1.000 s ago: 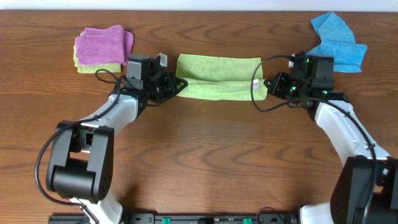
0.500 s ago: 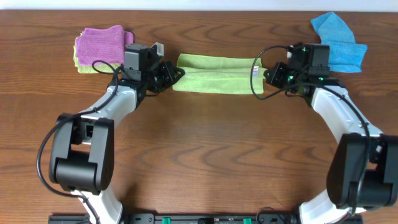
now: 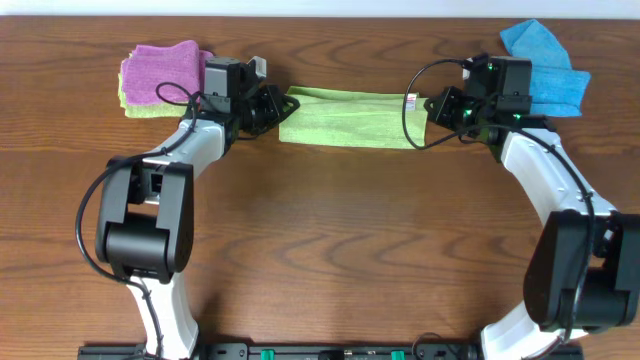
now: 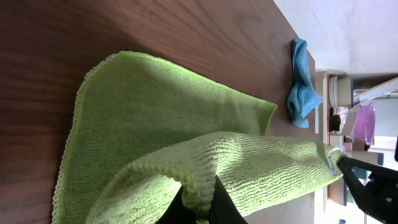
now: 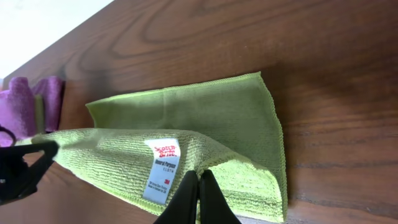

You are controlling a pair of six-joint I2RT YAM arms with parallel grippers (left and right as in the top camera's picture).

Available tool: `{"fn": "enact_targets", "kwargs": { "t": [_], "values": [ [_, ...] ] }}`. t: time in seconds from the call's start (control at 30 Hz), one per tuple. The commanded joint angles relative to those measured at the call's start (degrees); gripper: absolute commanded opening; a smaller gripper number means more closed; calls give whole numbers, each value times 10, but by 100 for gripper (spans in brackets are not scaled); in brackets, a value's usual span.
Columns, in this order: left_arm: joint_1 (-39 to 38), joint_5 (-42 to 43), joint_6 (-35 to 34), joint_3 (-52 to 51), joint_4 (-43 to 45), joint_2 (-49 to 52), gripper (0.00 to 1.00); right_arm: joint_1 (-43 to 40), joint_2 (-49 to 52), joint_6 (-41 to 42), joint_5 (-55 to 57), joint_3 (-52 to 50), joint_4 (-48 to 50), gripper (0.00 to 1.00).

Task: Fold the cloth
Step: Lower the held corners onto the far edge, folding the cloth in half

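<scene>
The cloth (image 3: 348,118), lime green, is stretched in a band across the far middle of the table between both arms. My left gripper (image 3: 277,108) is shut on its left corner. My right gripper (image 3: 424,106) is shut on its right corner, beside the white tag (image 3: 410,100). In the left wrist view the black fingers pinch a bunched edge of the cloth (image 4: 186,124), the held layer raised over the layer lying on the wood. In the right wrist view the shut fingertips (image 5: 199,182) grip the cloth (image 5: 211,124) next to the tag (image 5: 160,169), the upper layer doubled over the lower.
A purple cloth (image 3: 163,70) lies folded on a yellow-green one at the far left. A bright blue cloth (image 3: 545,70) lies crumpled at the far right, just behind my right wrist. The table's far edge (image 3: 320,17) runs close behind the cloth.
Both grippers have carried the held cloth edge toward the far side of the table, over the lower layer. The cloth now shows as one narrower band.
</scene>
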Motion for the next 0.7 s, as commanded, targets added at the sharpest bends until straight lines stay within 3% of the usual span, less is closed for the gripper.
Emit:
{"fn": "enact_targets", "kwargs": {
  "t": [0.0,0.67],
  "values": [
    [6,-1,19,26,-2,2,6,0,19,-6,16,11,-5,2],
    [16,19,38,62,-30,40,6,-1,33,1,58,11,-6,2]
  ]
}}
